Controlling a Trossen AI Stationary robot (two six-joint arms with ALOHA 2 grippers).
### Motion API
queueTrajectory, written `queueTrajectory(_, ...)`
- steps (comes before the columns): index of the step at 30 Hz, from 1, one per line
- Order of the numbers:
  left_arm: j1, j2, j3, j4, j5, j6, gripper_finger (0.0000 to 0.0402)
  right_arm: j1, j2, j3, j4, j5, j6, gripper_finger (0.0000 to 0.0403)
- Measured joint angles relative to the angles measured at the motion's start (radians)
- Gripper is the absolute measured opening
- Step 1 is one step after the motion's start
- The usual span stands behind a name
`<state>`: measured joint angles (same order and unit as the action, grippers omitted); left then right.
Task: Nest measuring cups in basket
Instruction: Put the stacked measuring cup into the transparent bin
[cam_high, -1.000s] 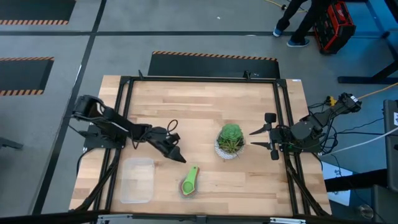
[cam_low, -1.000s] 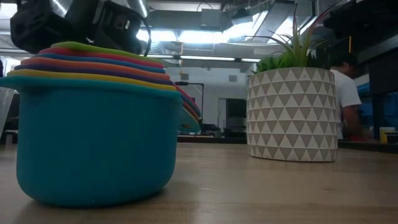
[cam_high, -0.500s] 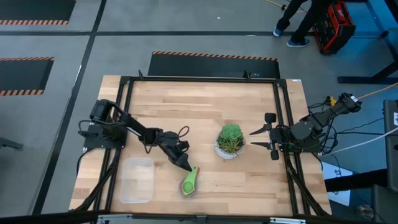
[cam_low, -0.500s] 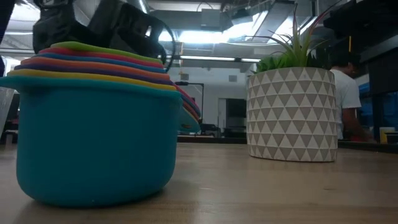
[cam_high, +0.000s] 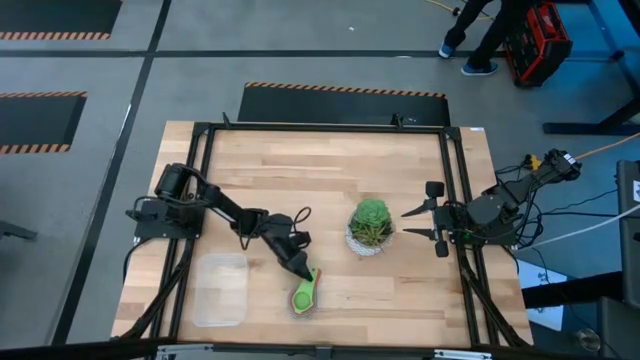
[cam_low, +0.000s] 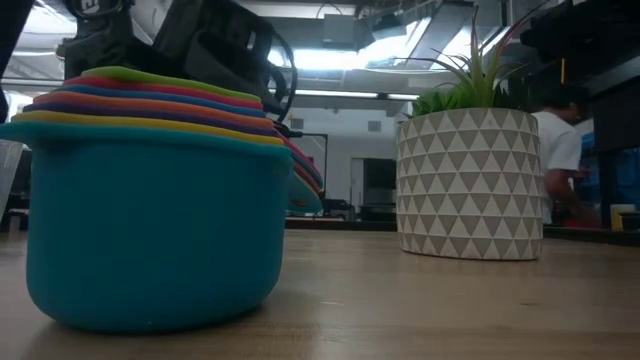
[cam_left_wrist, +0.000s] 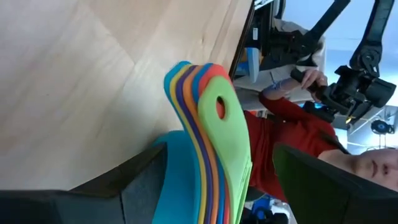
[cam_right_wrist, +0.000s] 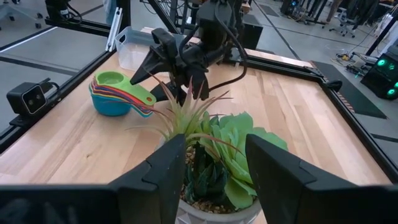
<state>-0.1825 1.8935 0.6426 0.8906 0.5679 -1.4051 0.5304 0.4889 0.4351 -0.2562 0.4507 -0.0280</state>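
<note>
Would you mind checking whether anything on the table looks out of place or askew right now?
Nothing is spilled or damaged. The measuring cups are already nested in one upright stack, but they stand on the table beside the basket, not in it. The left gripper hovers open at their handles; the potted plant stands upright.

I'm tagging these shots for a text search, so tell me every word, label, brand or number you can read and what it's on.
None: no readable text shows in any view.
The measuring cups: no size marks visible.
The plant pot: a triangle pattern only, no lettering.
The basket: clear plastic, no label visible.
The red case on the floor: any marking is too small to read.
</note>
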Motion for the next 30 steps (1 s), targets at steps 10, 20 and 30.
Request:
queueTrajectory(10,-0.046,0.0,0.0,-0.003,-0.087,-0.011,0.0284,0.0,0.0,0.0,0.0,0.0,0.0,0.0173)
queueTrajectory(20,-0.07,0.0,0.0,-0.006,-0.146,-0.055,0.0284,0.0,0.0,0.0,0.001,0.0,0.0,0.0173)
queueTrajectory(30,-0.073,0.023,0.051,-0.019,-0.139,-0.055,0.0284,0.0,0.0,0.0,0.001,0.0,0.0,0.0173)
